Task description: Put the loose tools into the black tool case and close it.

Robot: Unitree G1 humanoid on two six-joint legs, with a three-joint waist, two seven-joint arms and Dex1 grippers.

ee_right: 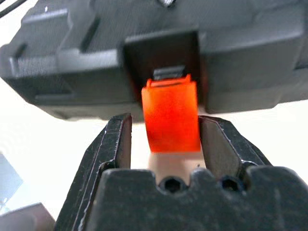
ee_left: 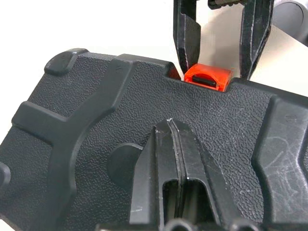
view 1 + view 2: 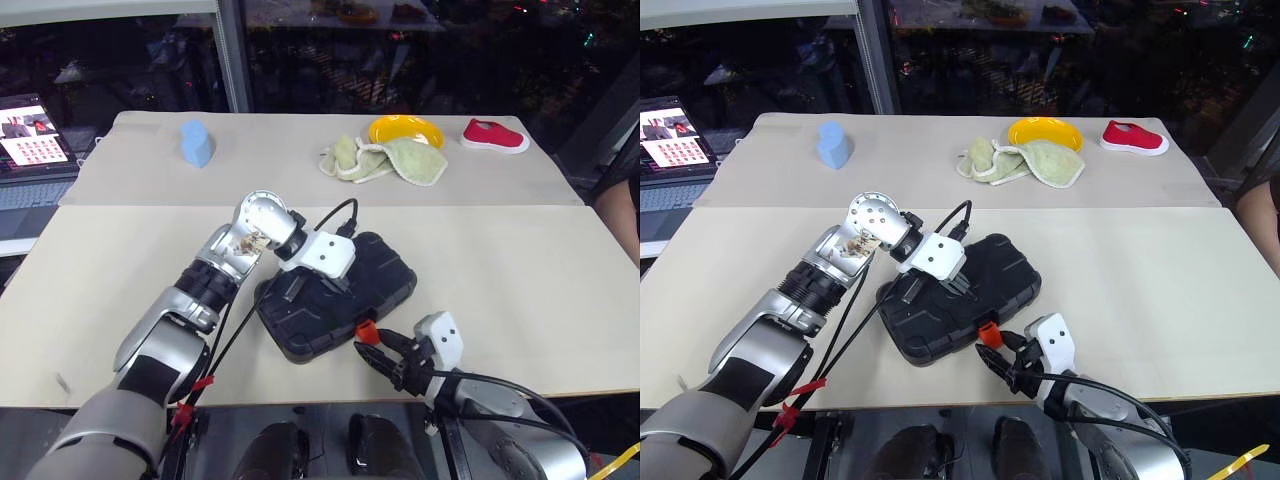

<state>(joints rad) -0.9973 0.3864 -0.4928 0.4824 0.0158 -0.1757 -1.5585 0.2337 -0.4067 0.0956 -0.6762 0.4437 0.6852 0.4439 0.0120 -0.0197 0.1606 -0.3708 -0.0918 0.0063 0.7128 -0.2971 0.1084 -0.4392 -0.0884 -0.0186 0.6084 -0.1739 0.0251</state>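
Observation:
The black tool case (image 3: 385, 275) lies closed on the beige table, its ribbed lid up and its orange latch (image 3: 366, 330) at the near edge. My left gripper (image 3: 330, 288) is shut and its tips rest on the lid (image 2: 96, 110). My right gripper (image 1: 163, 125) stands open at the case's near edge, one finger (image 1: 118, 139) on each side of the orange latch (image 1: 171, 115), the jaws not clamped on it. From the left wrist view the same right gripper (image 2: 219, 70) straddles the latch (image 2: 207, 77). The loose tools are out of view.
At the table's far side sit a blue block (image 3: 197, 143), green cloths (image 3: 385, 160), a yellow dish (image 3: 405, 130) and a red shoe (image 3: 494, 135). A laptop (image 3: 35, 135) stands off the left edge. A person's arm (image 3: 620, 215) shows at the right edge.

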